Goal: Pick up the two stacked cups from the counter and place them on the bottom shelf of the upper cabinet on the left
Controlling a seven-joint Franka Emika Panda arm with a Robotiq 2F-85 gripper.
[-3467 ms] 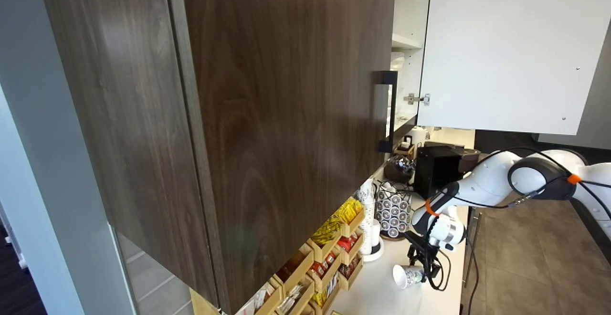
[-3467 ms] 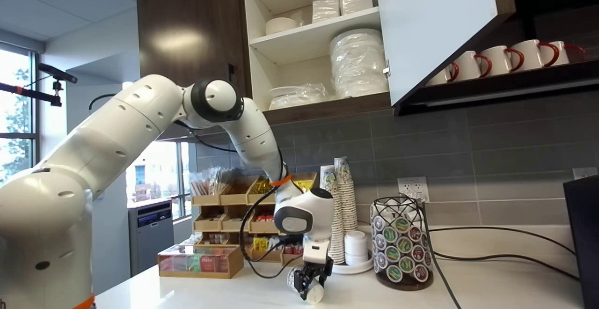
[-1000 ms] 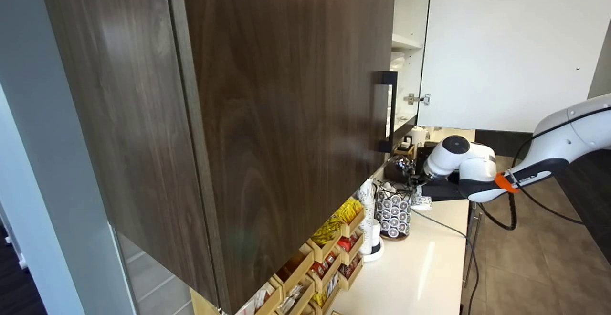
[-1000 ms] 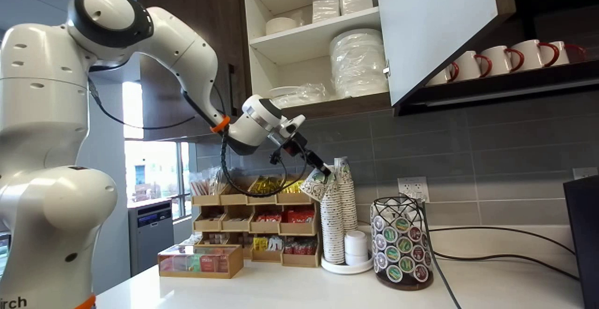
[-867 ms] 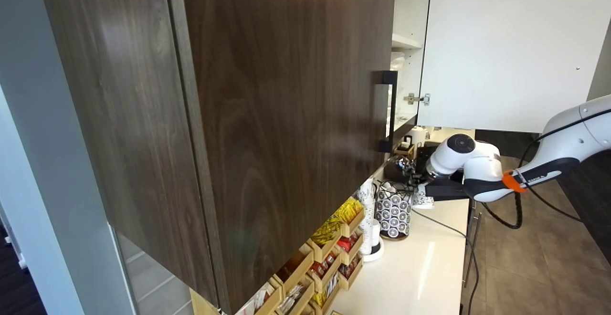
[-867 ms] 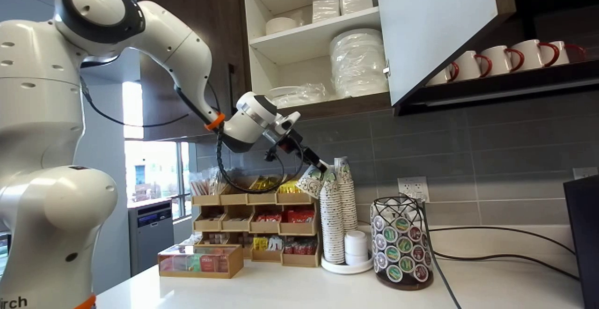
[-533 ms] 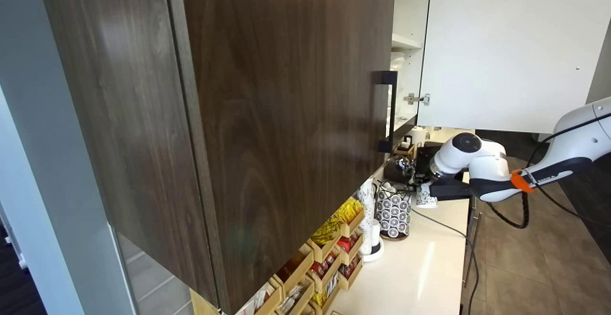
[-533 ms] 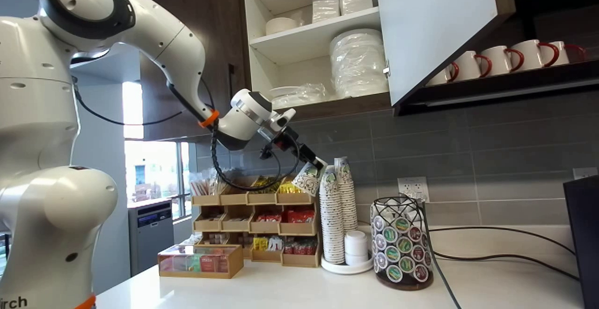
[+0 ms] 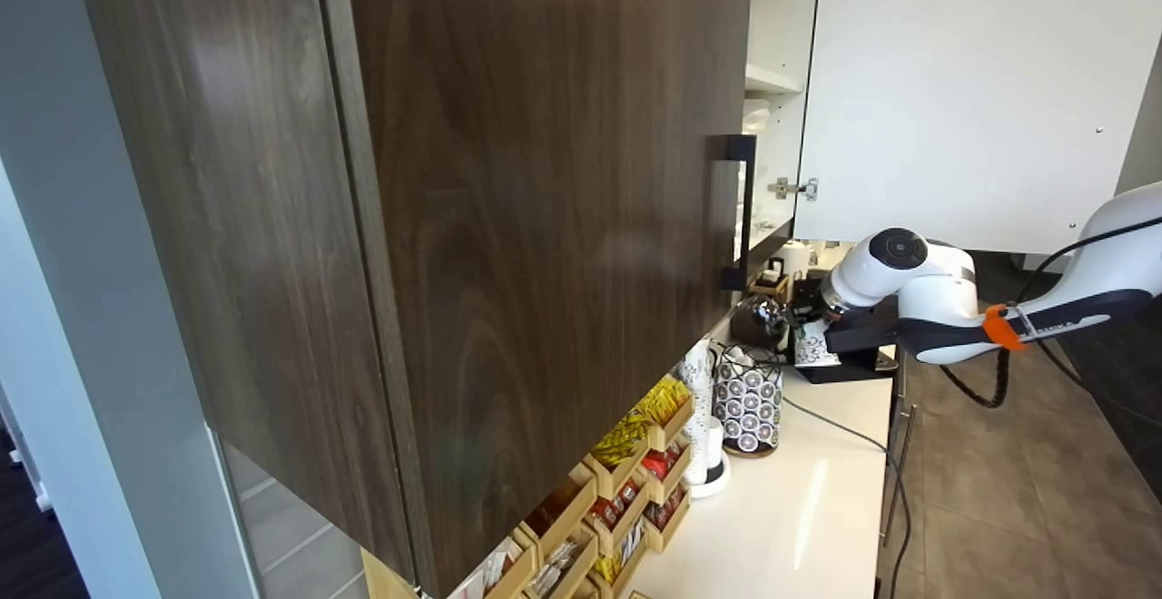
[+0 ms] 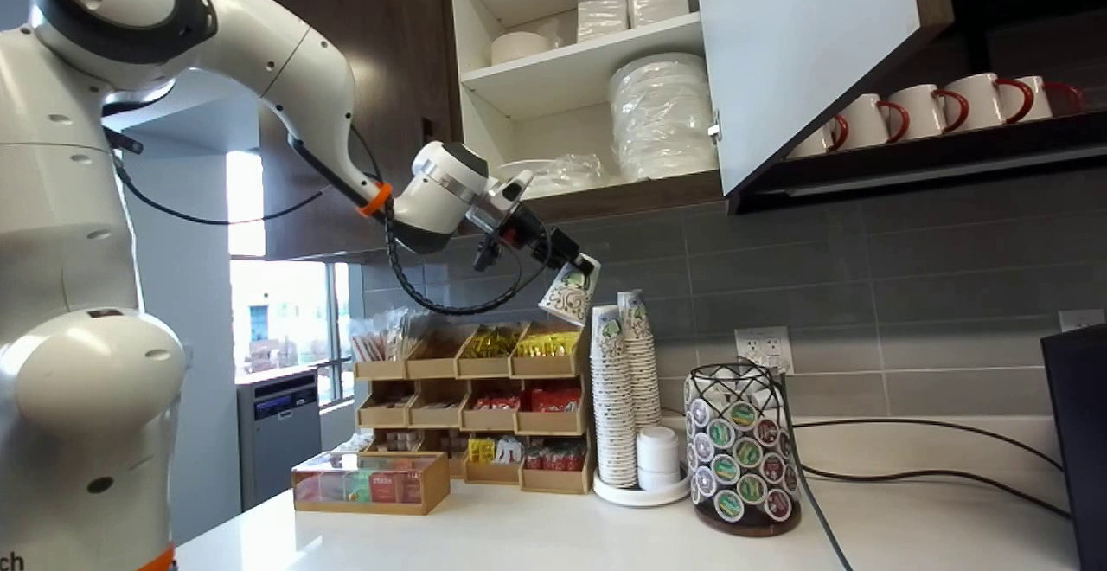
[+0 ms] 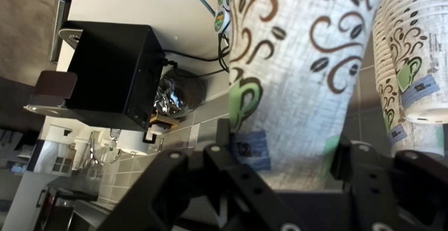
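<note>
My gripper (image 10: 586, 266) is shut on a white paper cup with brown and green print (image 10: 571, 296), which tilts mouth-down in the air. In the wrist view the gripper (image 11: 282, 145) has a finger on each side of the cup's base (image 11: 297, 66). Its rim is out of frame, so I cannot tell whether a second cup is nested in it. In the exterior view it shows small (image 9: 814, 347). The counter (image 10: 519, 541) lies well below. The upper cabinet (image 10: 363, 104) stands open above, behind the gripper; its bottom shelf (image 9: 768, 230) carries wrapped plates.
Tall cup stacks (image 10: 614, 407) stand just below and right of the held cup. A pod carousel (image 10: 744, 450), a condiment rack (image 10: 484, 415) and a tea box (image 10: 372, 484) stand on the counter. The open white door (image 10: 804, 43) sticks out right of the shelves.
The held cup, earlier lying at the counter in the gripper, has been lifted high. Over the last second the gripper rose further and drew back slightly from the tall cup stacks.
</note>
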